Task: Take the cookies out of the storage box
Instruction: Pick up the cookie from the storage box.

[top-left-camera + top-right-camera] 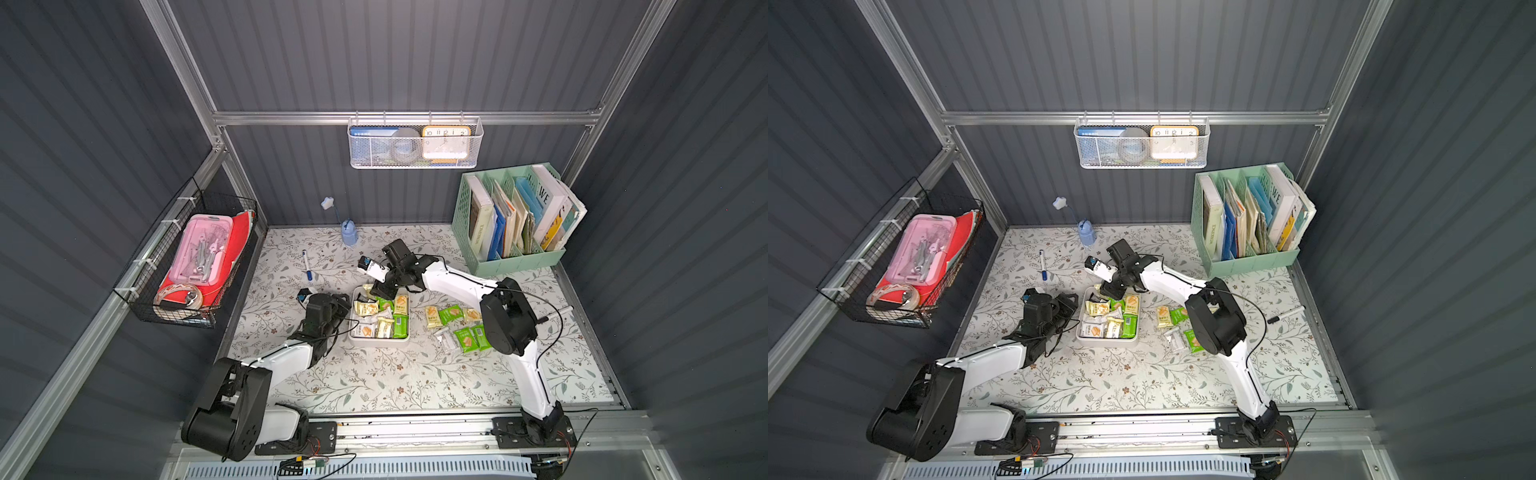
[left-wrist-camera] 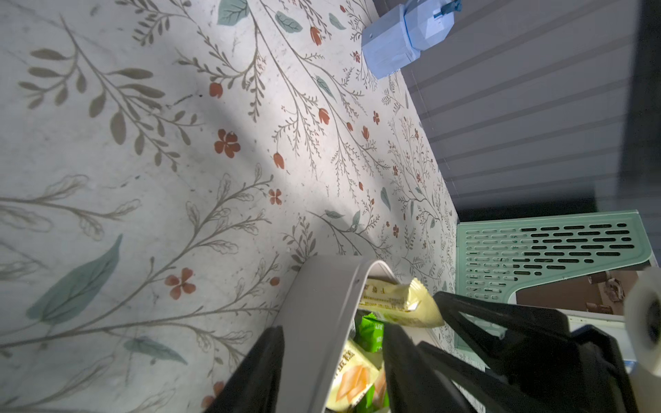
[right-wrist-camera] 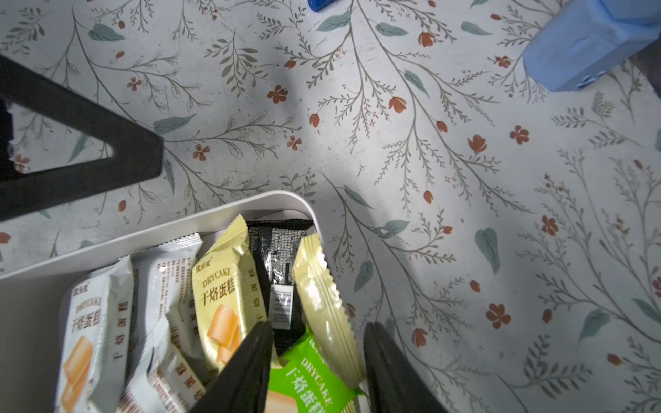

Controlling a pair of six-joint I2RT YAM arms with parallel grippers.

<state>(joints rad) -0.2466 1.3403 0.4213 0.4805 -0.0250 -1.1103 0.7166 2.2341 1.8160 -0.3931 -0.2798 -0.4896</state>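
Shallow white storage box [image 1: 379, 341] — cookies [image 1: 365, 308] jumbled inside, others loose just beside it

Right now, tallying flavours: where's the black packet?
Right wrist view: the black packet lies in the storage box's far corner, robot's left, between two pale yellow packets.

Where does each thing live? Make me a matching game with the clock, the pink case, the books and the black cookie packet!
Things:
1. clock
2. pink case
3. books
4. black cookie packet

Places:
A. in the white storage box
B. in the black wire basket
C. in the green file holder
D. in the white mesh basket

Pairs: 1-D, 2-B, 3-C, 4-A
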